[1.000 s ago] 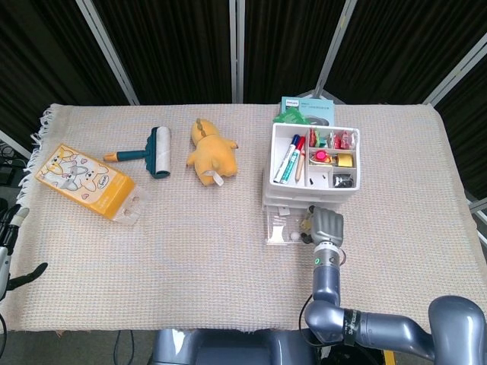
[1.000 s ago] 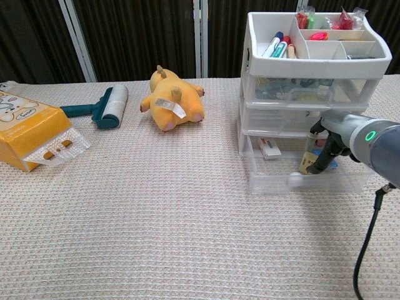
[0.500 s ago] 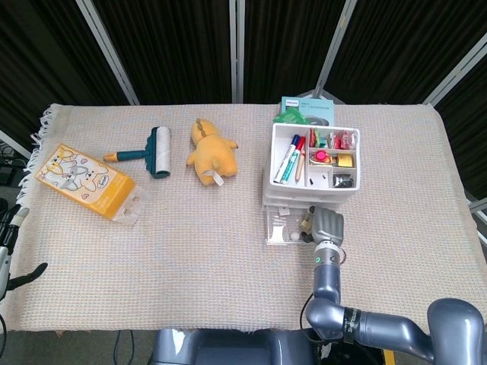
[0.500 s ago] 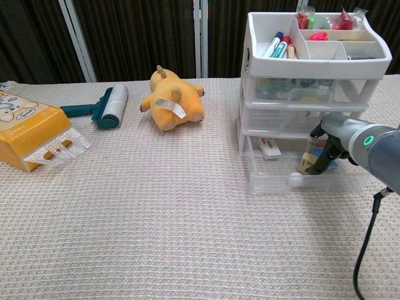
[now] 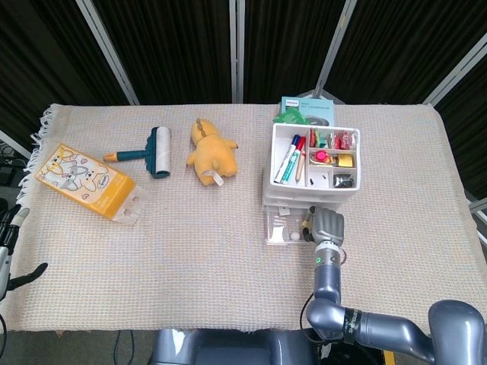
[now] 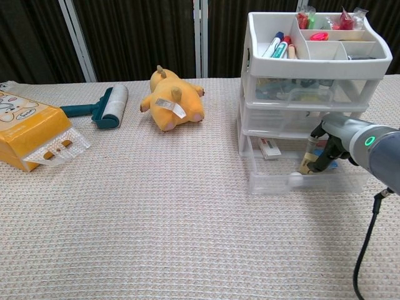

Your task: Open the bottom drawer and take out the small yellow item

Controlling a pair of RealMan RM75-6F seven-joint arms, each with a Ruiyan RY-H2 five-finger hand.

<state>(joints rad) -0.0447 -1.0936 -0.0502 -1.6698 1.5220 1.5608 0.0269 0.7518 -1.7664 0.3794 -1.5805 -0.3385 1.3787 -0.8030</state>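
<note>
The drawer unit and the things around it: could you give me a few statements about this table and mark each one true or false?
1. The bottom drawer is pulled out. True.
2. The right hand hovers over the lint roller. False: it reaches into the bottom drawer, far from the roller.
3. The yellow plush toy lies between the lint roller and the drawer unit. True.
4. The markers sit in the bottom drawer. False: the markers lie in the open top tray.
5. The orange box stands on top of the drawer unit. False: it lies on the cloth at the table's left end.
</note>
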